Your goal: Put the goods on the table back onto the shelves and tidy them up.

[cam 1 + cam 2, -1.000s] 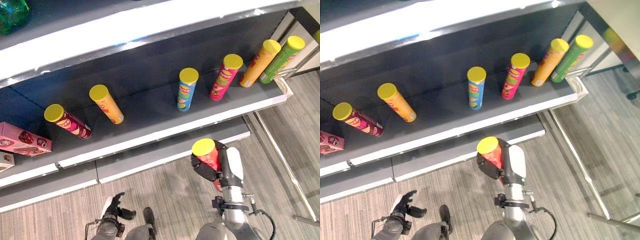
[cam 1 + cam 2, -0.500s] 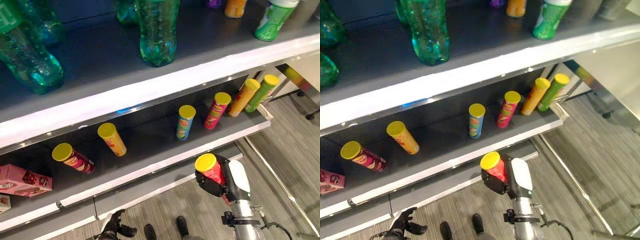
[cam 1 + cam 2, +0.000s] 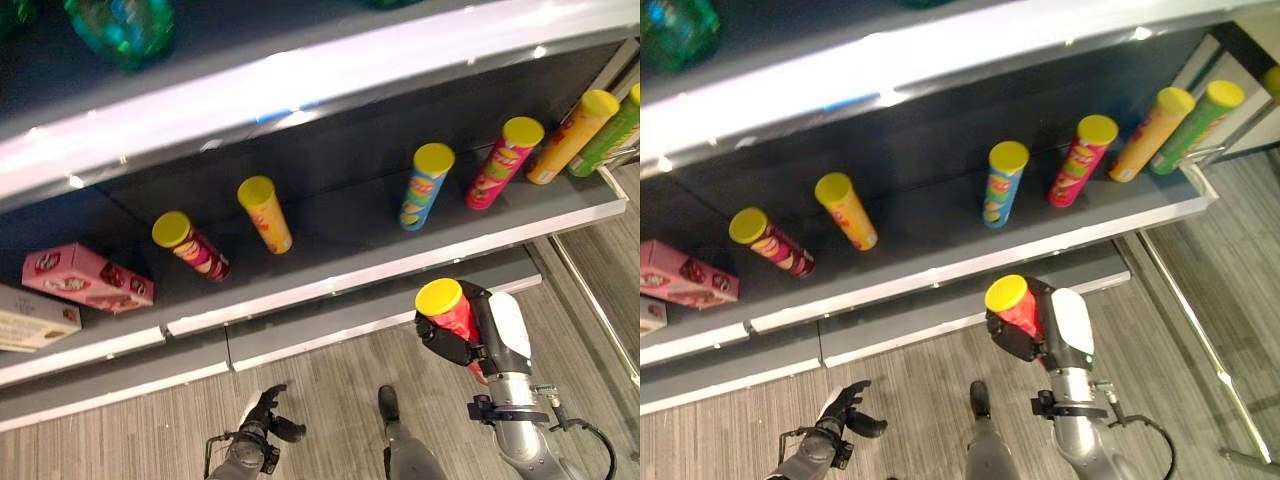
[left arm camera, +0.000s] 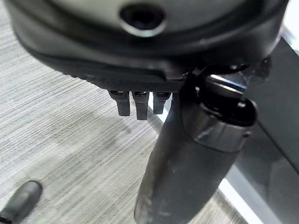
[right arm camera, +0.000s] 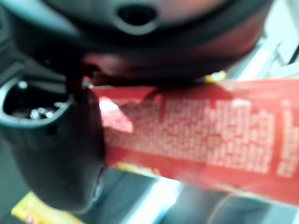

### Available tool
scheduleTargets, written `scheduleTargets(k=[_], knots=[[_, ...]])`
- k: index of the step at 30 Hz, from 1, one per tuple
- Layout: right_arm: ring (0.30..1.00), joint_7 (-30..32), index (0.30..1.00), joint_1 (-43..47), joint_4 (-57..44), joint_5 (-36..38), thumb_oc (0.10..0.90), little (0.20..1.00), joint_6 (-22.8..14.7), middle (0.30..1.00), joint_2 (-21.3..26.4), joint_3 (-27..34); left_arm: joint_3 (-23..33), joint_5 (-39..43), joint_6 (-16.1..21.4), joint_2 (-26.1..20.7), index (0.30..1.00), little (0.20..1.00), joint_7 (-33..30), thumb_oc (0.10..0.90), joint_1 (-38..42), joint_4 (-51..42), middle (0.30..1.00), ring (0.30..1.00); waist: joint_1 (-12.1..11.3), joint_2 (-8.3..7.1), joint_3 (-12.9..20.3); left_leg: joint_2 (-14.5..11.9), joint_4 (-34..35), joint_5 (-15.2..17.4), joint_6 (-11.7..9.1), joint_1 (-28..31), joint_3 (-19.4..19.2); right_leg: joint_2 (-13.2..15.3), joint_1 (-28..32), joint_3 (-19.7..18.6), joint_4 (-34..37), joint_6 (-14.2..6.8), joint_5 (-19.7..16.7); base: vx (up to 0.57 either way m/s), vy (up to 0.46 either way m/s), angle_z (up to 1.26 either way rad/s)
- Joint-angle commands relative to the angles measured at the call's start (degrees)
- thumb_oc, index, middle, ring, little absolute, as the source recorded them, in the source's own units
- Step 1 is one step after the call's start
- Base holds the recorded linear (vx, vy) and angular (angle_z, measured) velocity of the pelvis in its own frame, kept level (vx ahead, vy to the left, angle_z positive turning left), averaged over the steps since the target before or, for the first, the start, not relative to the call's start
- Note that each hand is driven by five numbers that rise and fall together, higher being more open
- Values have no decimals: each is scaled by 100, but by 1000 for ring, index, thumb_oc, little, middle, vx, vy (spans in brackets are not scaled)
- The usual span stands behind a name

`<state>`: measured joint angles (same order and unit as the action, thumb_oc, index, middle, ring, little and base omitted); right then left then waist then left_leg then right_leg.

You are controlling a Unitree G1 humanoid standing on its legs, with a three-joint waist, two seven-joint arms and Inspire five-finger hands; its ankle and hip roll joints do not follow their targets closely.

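Observation:
A red chip can [image 3: 449,311] with a yellow lid stands upright in front of the lower shelf [image 3: 380,272], and my right hand [image 3: 446,344] is shut on its body. In the right wrist view the red can [image 5: 196,135] lies across the palm with the thumb [image 5: 51,154] curled against it. My left hand [image 3: 262,410] hangs low over the floor, open and holding nothing; its fingers [image 4: 136,103] and thumb [image 4: 187,168] are relaxed.
Several chip cans stand on the lower shelf: dark red [image 3: 190,243], orange [image 3: 265,213], blue [image 3: 425,185], pink [image 3: 503,160], orange [image 3: 570,135] and green [image 3: 610,130]. A pink box [image 3: 88,280] and a white box [image 3: 35,318] lie at its left. Free shelf room lies between the orange and blue cans.
The camera has swung down and sideways, so the upper shelf with bottles now shows only along the top of the picture. My right hand still holds the red can in the same pose.

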<state>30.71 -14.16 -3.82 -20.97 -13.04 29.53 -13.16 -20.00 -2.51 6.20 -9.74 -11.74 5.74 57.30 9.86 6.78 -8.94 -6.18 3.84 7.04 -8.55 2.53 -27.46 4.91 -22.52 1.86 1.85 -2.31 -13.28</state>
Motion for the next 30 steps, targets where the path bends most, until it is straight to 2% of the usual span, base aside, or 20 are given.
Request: scheduleTargets(k=[1,2,4,6,7,8,9,10,14,18,21,22,23,24,25,26,27,28,29,30], knots=[[300,346,300,287,-477,9,400,300,-364,300,-245,-320,-7,-158,270,-381,900,900,-29,800,-72,29,900,900,-34,-79,162,298,116,458,465,210,251,-25,243,-473,-81,-1006,236,-103,136,-54],[300,397,300,283,-433,18,400,300,-352,300,-327,-318,168,-65,248,-430,900,900,-86,800,-173,105,900,900,-150,-133,108,391,116,488,518,137,336,-12,226,-471,100,-1090,0,-103,132,-31],[300,442,300,314,-404,-170,400,300,-313,300,-266,-331,366,82,238,-439,900,900,-78,800,-272,271,900,900,-192,-138,56,456,116,526,601,96,455,-58,171,-649,107,-1209,-104,-63,125,-6],[300,399,300,346,-363,-298,400,300,-224,300,-207,-360,571,317,211,-454,900,900,-100,800,-278,312,900,900,-234,-196,-31,494,116,328,642,0,486,-124,116,-767,1,-1092,65,-93,74,20],[300,400,300,351,-358,-298,400,300,-220,300,-218,-363,571,315,211,-464,900,900,-96,800,-276,315,900,900,-266,-123,-7,465,116,483,670,48,559,-155,173,-772,27,-1144,178,-121,-6,23],[300,400,300,352,-361,-299,400,300,-224,300,-208,-363,574,318,211,-455,900,900,-99,800,-275,313,900,900,-231,-198,-35,494,116,328,641,2,486,-125,112,-768,-10,-1091,73,11,104,14],[300,386,300,422,-393,-446,400,300,-177,300,-132,-367,751,430,185,-538,900,900,-126,800,-253,391,900,900,-448,-147,-10,487,116,427,741,-93,502,-206,438,-496,-130,-900,641,-107,31,6],[300,348,300,382,-382,-469,400,300,-199,300,-123,-357,803,382,159,-567,900,900,-120,800,-271,482,900,900,-529,-236,121,490,116,342,734,-232,387,-283,829,-237,-188,-793,1028,-18,102,-16],[300,273,300,172,-489,-491,400,300,-228,300,-102,-319,767,34,108,-548,900,900,-63,800,-288,734,900,900,-634,-400,263,523,116,285,694,-149,312,-356,1014,-307,-309,-811,1094,76,-18,-36],[300,175,300,-75,-579,-548,400,300,-172,300,93,-140,761,-17,83,-456,900,900,-55,800,-336,780,900,900,-534,-272,289,405,6,137,553,310,276,-536,983,-190,-558,-690,1284,220,-48,-15],[300,157,300,-157,-614,-614,400,300,-166,300,232,-42,726,82,122,-341,900,900,-40,800,-355,702,900,900,-459,-227,235,251,-830,-186,270,284,233,-638,1103,-168,-556,-505,1339,193,-195,11],[300,195,300,-123,-662,-653,400,300,-145,300,370,41,597,144,152,-353,900,900,-56,800,-299,413,900,900,-541,-443,14,-27,-2349,-578,50,-448,394,-543,1299,-237,-518,-300,1333,92,-290,13],[300,193,300,-118,-663,-651,400,300,-144,300,359,50,589,151,137,-367,900,900,-53,800,-294,395,900,900,-529,-427,25,-100,-2530,-520,21,-570,442,-575,1268,-206,-518,-275,1331,81,-342,13],[300,270,300,-131,-656,-617,400,300,-154,300,426,79,519,223,199,-397,900,900,-173,800,-253,85,900,900,-672,-619,-114,-145,-3182,-395,137,-1112,877,-446,1375,-254,-518,-158,1448,-69,-151,18],[300,276,300,-125,-653,-618,400,300,-159,300,421,81,516,230,194,-403,900,900,-177,800,-251,74,900,900,-638,-667,-131,-136,-3234,-506,216,-1220,820,-398,1294,-195,-530,-129,1335,34,-112,11],[300,275,300,-124,-648,-618,400,300,-157,300,414,77,515,229,193,-410,900,900,-174,800,-252,76,900,900,-644,-615,-95,-156,-3251,-373,147,-1187,915,-445,1345,-220,-524,-157,1454,109,26,-18],[300,389,300,-59,-523,-538,400,300,-133,300,396,41,504,585,213,-338,900,900,-204,800,-246,-8,900,900,-679,-710,-97,-285,-3055,74,308,-1390,1109,-226,1537,-278,-467,-269,1555,294,98,-25],[300,416,300,-10,-489,-549,400,300,-115,300,396,33,504,573,190,-309,900,900,-196,800,-278,30,900,900,-703,-745,-50,-368,-2659,177,357,-1468,1158,-82,1624,-275,-413,-346,1574,230,188,-5],[300,437,300,120,-410,-535,400,300,-104,300,413,-33,469,506,180,-236,900,900,-210,800,-334,122,900,900,-825,-798,-38,-576,-1768,-449,300,-1908,1309,154,1656,-174,-286,-389,1485,208,168,23],[300,439,300,121,-399,-535,400,300,-105,300,411,-36,466,503,180,-234,900,900,-210,800,-334,129,900,900,-815,-792,6,-551,-1699,-335,248,-1833,1374,156,1713,-182,-266,-405,1576,83,152,21]])
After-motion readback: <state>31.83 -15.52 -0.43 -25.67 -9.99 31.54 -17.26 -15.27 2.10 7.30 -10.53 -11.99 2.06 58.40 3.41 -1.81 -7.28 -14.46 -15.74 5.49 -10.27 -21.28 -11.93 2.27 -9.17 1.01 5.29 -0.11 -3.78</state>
